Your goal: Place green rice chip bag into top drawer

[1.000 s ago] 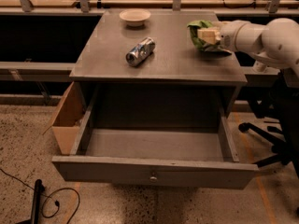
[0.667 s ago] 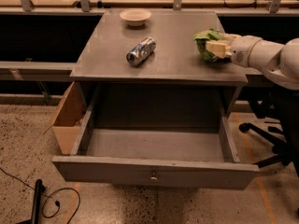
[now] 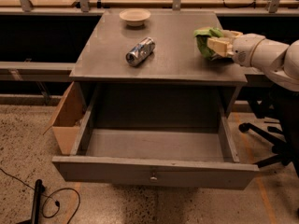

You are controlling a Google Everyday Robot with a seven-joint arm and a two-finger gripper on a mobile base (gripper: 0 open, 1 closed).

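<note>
The green rice chip bag (image 3: 204, 40) is a crinkled bright-green bag at the right side of the grey cabinet top (image 3: 173, 55). My gripper (image 3: 216, 45) comes in from the right on a white arm and is shut on the bag, its tan fingers (image 3: 218, 46) pressed against it. The bag is just above or on the top surface; I cannot tell which. The top drawer (image 3: 154, 171) is pulled fully open below, its grey inside bare, with a small round knob on the front panel.
A silver-blue can (image 3: 140, 51) lies on its side mid-top. A pale bowl (image 3: 135, 16) stands at the back. A brown cardboard box (image 3: 67, 118) sits left of the drawer. An office chair base (image 3: 268, 141) is at the right; a black cable (image 3: 51, 202) lies on the floor.
The gripper with the green bag has moved a little toward the front over the right side of the cabinet top. The can, bowl and drawer have not moved.
</note>
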